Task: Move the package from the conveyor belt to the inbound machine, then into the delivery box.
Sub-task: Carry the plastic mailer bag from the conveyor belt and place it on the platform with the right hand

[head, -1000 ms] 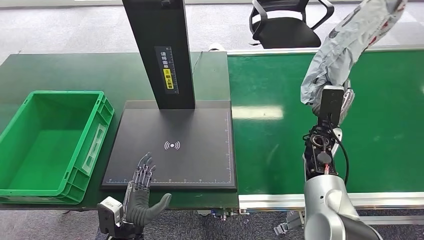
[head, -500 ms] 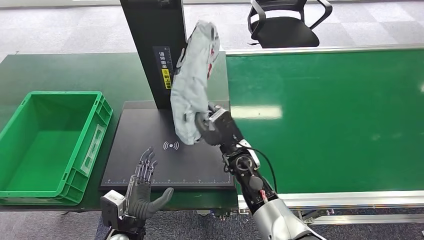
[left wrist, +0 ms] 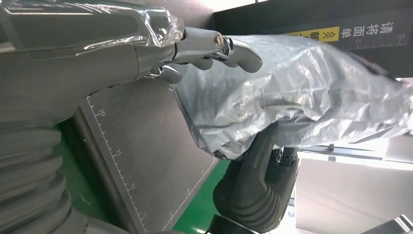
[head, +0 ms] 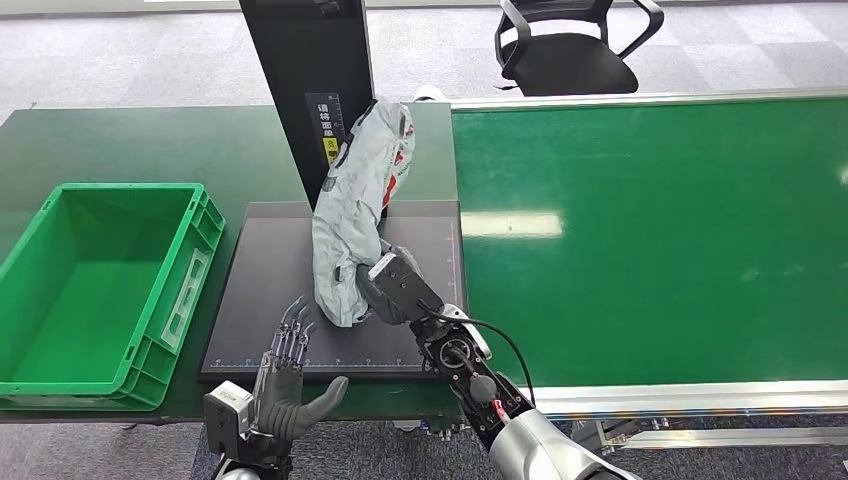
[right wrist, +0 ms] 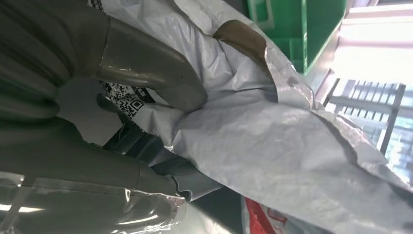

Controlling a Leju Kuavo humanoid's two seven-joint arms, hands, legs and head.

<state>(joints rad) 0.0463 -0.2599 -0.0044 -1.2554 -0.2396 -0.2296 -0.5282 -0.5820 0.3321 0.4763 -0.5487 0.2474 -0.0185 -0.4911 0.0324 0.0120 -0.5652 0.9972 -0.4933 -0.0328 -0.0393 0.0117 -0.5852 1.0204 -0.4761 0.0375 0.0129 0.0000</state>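
Note:
A grey plastic mailer package (head: 355,205) with red print stands on end over the black scanner platform (head: 270,300) of the inbound machine. My right hand (head: 385,285) grips the package at its lower end. The right wrist view shows the package (right wrist: 272,146) close up, with my thumb pressed into the wrinkled plastic beside a printed code label. My left hand (head: 285,375) is open, fingers spread, at the platform's front edge just left of the package. In the left wrist view the package (left wrist: 292,102) hangs above the platform (left wrist: 141,146), beyond my left hand's fingertips (left wrist: 238,48).
The green delivery box (head: 100,290) stands left of the platform. The machine's black post (head: 310,90) rises just behind the package. The green conveyor belt (head: 650,230) stretches to the right. A black office chair (head: 570,45) stands beyond the belt.
My right arm has swung the package from over the belt leftward to the platform and lowered it. The left hand has stayed near the platform's front edge.

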